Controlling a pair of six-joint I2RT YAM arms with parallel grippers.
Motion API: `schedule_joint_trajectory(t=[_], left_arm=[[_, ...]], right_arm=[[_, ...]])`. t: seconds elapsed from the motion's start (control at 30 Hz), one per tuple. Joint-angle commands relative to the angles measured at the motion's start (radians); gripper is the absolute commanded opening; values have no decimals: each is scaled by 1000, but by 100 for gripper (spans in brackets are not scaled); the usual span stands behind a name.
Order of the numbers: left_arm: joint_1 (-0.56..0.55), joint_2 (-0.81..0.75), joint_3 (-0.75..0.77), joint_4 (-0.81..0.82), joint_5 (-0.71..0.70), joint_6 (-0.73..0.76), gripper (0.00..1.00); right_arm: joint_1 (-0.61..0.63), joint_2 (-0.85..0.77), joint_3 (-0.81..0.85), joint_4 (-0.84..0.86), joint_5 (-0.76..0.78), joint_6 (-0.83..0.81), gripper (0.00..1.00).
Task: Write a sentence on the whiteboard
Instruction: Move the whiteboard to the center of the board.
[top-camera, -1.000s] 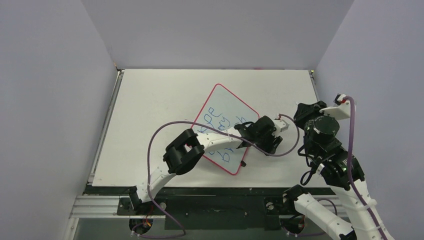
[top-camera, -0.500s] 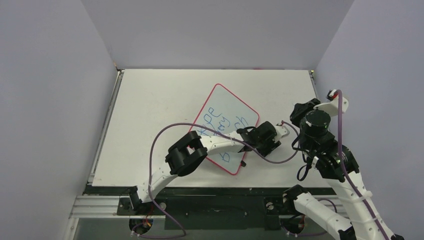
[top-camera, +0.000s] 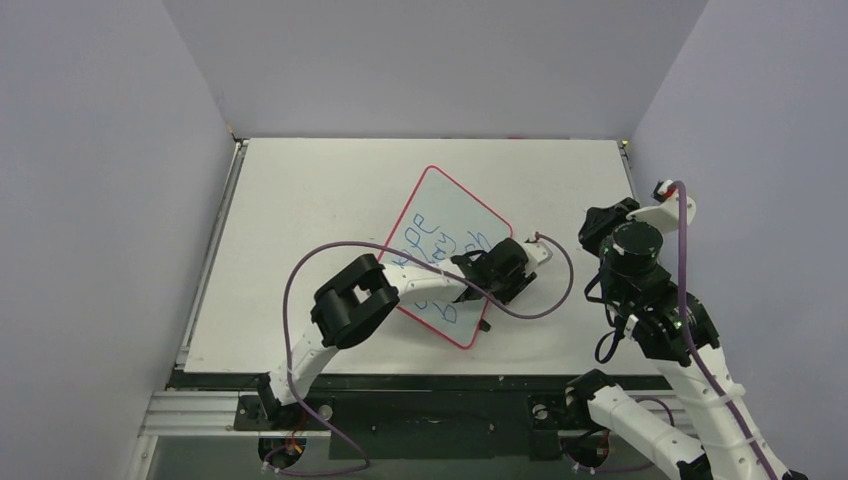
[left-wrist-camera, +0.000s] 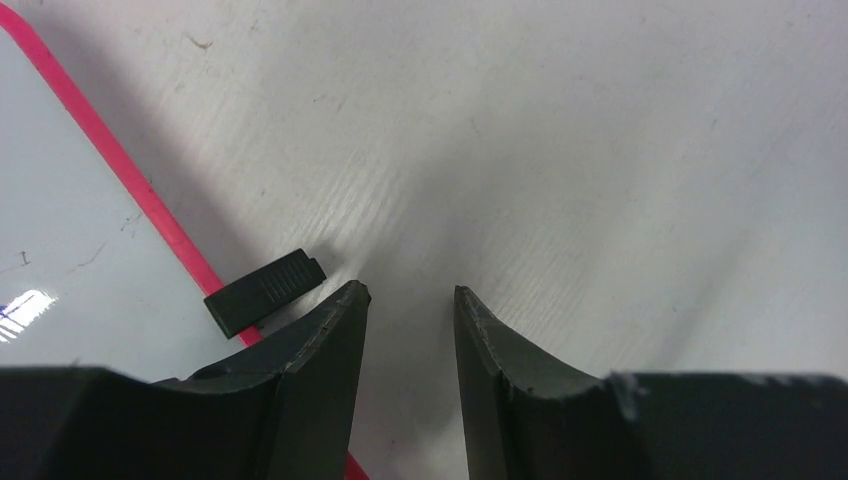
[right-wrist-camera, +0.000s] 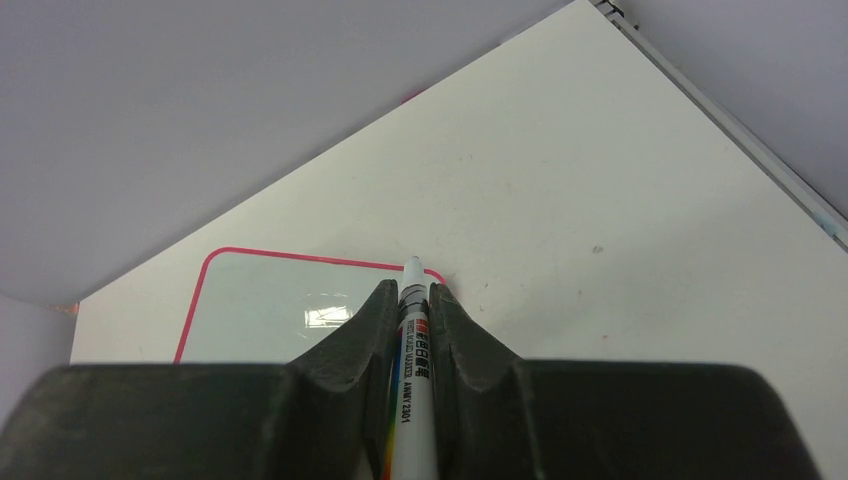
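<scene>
Top view: the whiteboard (top-camera: 455, 205) lies flat near the middle of the table (top-camera: 300, 200), turned so that one corner points to the far edge. The sentence (top-camera: 432, 235) runs across it in blue lines. I read the upper line as "hope". The lower lines pass under the left arm, and I cannot read them with confidence.

The left gripper (top-camera: 497, 270) sits low over the board's right-hand edge. In its wrist view the left gripper (left-wrist-camera: 408, 292) is parted, with only bare table (left-wrist-camera: 600, 150) between the fingers. One finger lies just beside a small black clip (left-wrist-camera: 265, 290) on the red-pink rim of the whiteboard (left-wrist-camera: 70, 250).

The right gripper (top-camera: 600, 222) is raised off to the right of the board, apart from it. In its wrist view the right gripper (right-wrist-camera: 412, 290) is clenched on a white marker (right-wrist-camera: 412, 350), whose tip projects just past the fingertips. The whiteboard (right-wrist-camera: 270, 310) shows beyond that tip, with a glare patch on its surface.
</scene>
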Motion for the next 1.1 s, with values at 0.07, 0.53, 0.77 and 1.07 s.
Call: schedule_joint_trajectory(t=[0.07, 0.53, 0.77, 1.07], left_arm=[[58, -62, -137, -72, -71, -27, 35], [93, -104, -201, -53, -95, -33, 34], [119, -129, -229, -44, -98, -36, 34], [150, -164, -275, -39, -94, -41, 34]], right_arm=[[4, 14, -17, 42, -19, 7, 0], [7, 13, -32, 47, -40, 31, 0], [7, 5, -41, 48, -46, 34, 0], [8, 2, -46, 47, -49, 39, 0]])
